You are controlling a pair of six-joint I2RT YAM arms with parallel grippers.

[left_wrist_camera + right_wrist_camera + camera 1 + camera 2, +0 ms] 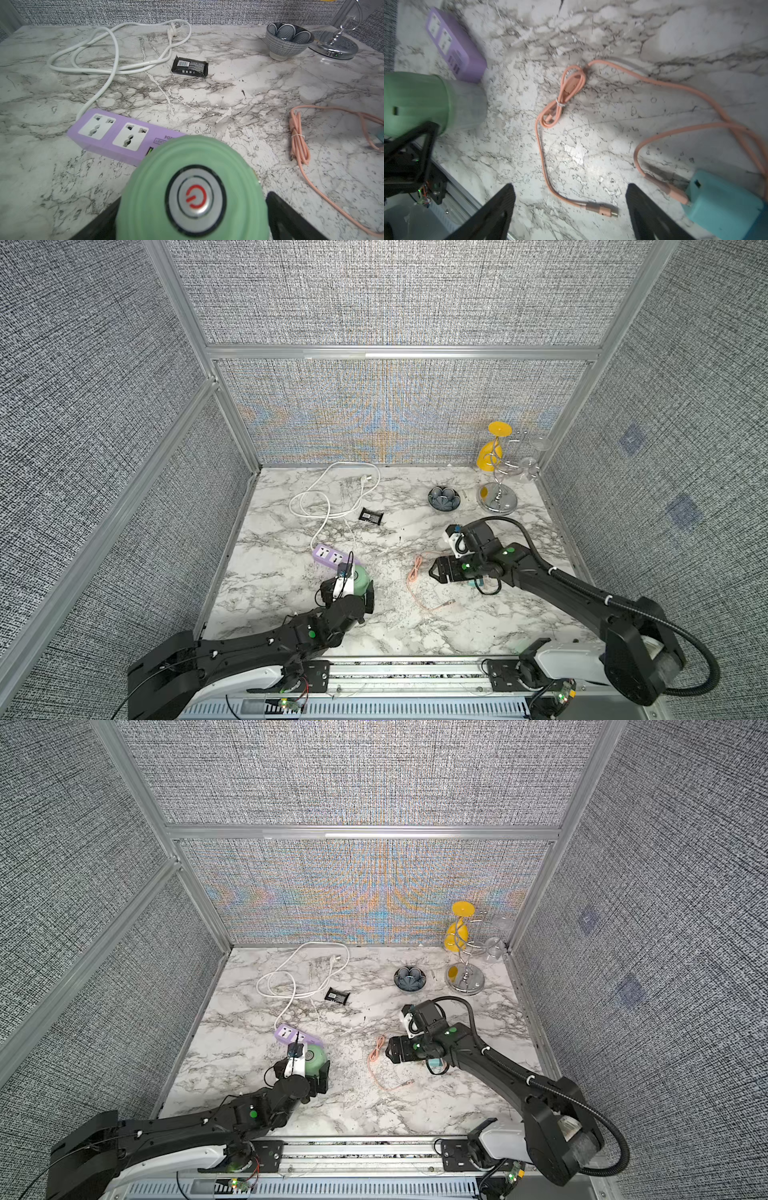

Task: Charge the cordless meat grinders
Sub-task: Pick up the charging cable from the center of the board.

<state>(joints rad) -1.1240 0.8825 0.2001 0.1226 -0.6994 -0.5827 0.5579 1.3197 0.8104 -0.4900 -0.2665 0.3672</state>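
- Both top views: cordless meat grinder (360, 577) stands on the desk (457, 626) front-left, right against the end of the purple power strip (330, 556). Left gripper (358, 588) straddles it. Right gripper (433, 571) hovers by the pink cable (414, 578); teal adapter (475, 583) is half hidden under that arm.
- Containers, same views: patterned bowl (444, 498) at the back looks empty. Yellow glass (489, 456) hangs inverted on the chrome rack (497, 499), nothing in it.
- Left wrist: left gripper jaws at full spread either side of the green dome. A sliver of desk shows beside one finger (280, 222), so I read it as not clamped. The dome hides the strip's end ports.
- Risk: the strip's white plug (172, 31) lies loose on the desk, so likely no power even once wired. A nudge here could shove the grinder into the strip.
- Right wrist: right gripper wide, holding nothing. The cable's free connector (602, 210) lies flat between the fingers; the other end sits in the adapter.
- Risk: the thin, flat connector may slip from a pinch. The tied bundle (562, 97) shortens reach, so a pull could drag the adapter. A small slot (395, 110) on the green body, the port I guess, sits close to the left finger and may be blocked.
- Grinder's clear cup (469, 104) looks empty, though cloudy.
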